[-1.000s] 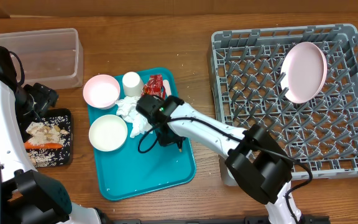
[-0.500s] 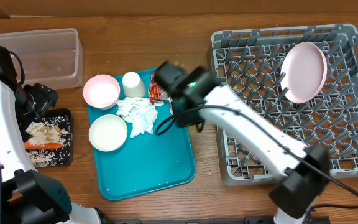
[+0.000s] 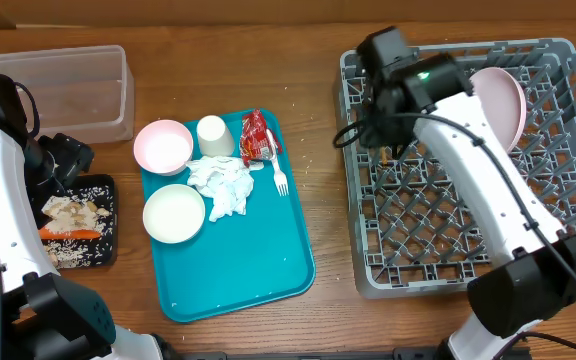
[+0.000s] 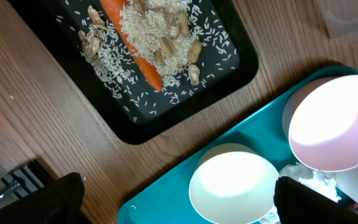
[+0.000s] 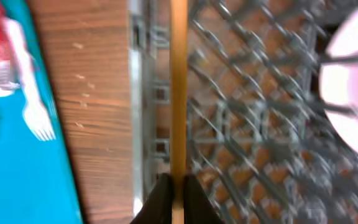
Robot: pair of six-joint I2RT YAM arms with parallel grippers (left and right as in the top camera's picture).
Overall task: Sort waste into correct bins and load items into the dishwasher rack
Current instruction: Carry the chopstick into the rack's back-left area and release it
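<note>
I'm holding a thin tan stick (image 5: pixel 178 93) pinched in my right claw (image 5: pixel 178 182) over the rack's (image 3: pixel 398 230) left edge, probably to slot it between pegs. My left claw (image 4: pixel 179 208) is hanging spread above the black tray (image 4: pixel 219 74), where the carrot (image 4: pixel 138 59) is lying.

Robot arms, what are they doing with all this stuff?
The right pincer is shut on a thin tan stick over the dishwasher rack, where a pink plate sits. The left pincer hangs open near the black tray holding carrot and rice. A pink bowl, a white bowl, a cup, a fork and napkins wait on the teal tray.
</note>
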